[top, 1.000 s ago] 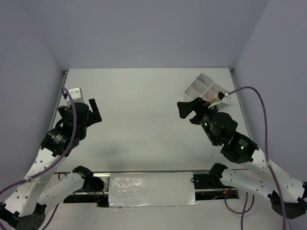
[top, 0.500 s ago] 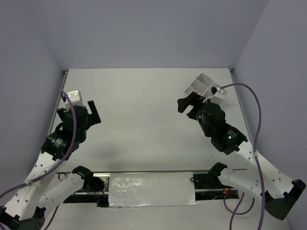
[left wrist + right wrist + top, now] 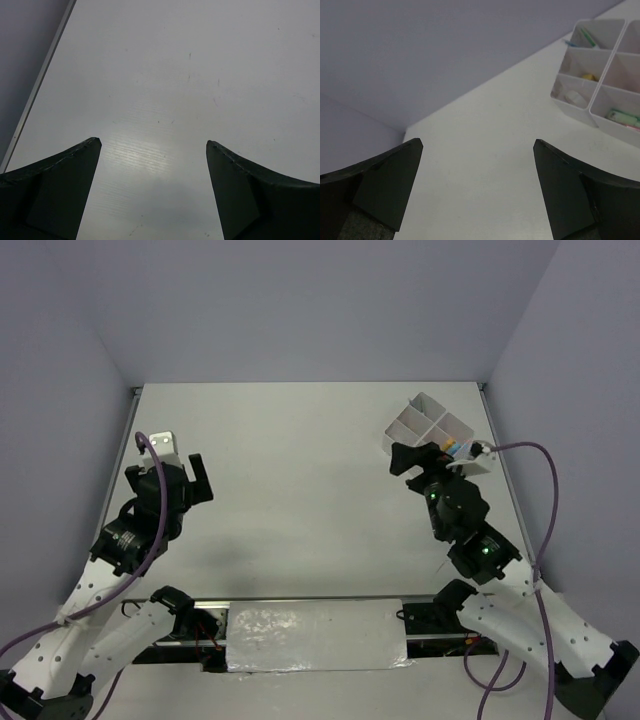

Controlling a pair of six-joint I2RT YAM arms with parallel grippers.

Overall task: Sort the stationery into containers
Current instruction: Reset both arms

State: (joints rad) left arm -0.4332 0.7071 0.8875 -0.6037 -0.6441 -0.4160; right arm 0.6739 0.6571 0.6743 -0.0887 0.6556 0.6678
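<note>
The white six-compartment tray [image 3: 428,423] stands at the far right of the table. In the right wrist view [image 3: 580,114] its compartments hold small stationery pieces: green ones [image 3: 621,116], a yellow-orange one [image 3: 590,77], a beige one [image 3: 575,97] and a green and blue pair [image 3: 586,36]. My right gripper [image 3: 412,458] is open and empty, just in front of the tray's near-left side [image 3: 477,142]. My left gripper [image 3: 198,478] is open and empty over bare table at the left [image 3: 152,142]. No loose stationery shows on the table.
Purple-grey walls close the table at the back and both sides. The table's left edge [image 3: 37,92] runs close to my left gripper. A crinkled white sheet [image 3: 315,637] lies between the arm bases at the near edge.
My right arm has swung and its gripper has shifted a little right, staying beside the tray. My left gripper has stayed in place. Both stay open and empty.
</note>
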